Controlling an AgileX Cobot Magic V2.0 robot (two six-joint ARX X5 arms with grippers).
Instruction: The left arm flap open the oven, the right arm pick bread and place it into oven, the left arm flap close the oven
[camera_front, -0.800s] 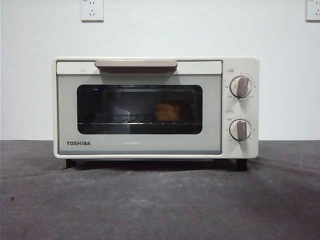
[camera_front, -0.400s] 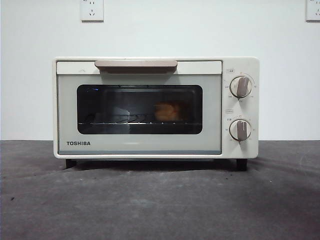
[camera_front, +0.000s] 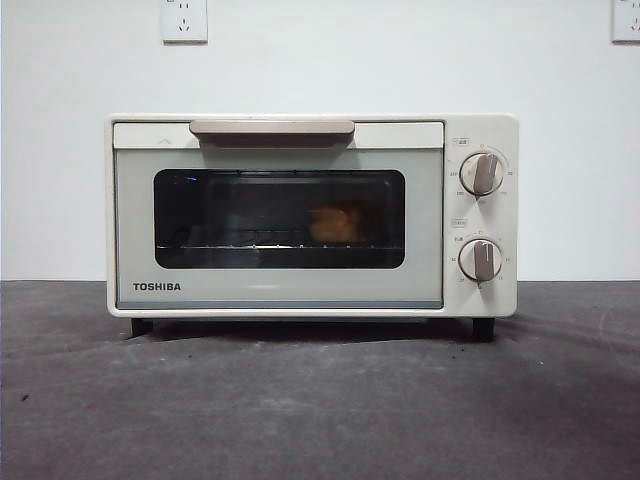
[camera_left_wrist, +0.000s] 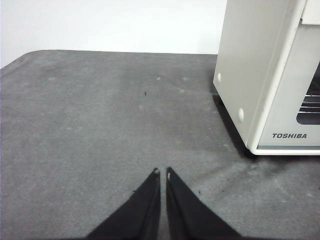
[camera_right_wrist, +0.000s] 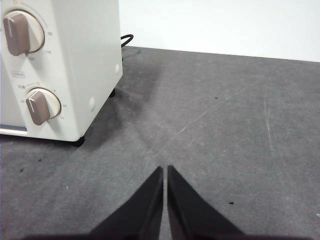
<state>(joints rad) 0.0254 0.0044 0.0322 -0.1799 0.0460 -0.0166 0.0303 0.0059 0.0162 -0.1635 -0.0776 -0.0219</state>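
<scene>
The cream-white oven (camera_front: 311, 215) stands on the dark table with its glass door shut and the beige handle (camera_front: 271, 129) up at the top. Through the window I see the golden bread (camera_front: 335, 223) resting on the rack, right of the middle. My left gripper (camera_left_wrist: 161, 173) is shut and empty, low over the table off the oven's left side (camera_left_wrist: 250, 70). My right gripper (camera_right_wrist: 165, 170) is shut and empty too, off the oven's knob side (camera_right_wrist: 60, 65). Neither arm shows in the front view.
Two beige knobs (camera_front: 482, 173) sit on the oven's right panel. A black power cable (camera_right_wrist: 126, 39) runs behind the oven. Wall sockets (camera_front: 184, 19) are on the white wall behind. Grey tabletop (camera_front: 320, 400) stretches in front.
</scene>
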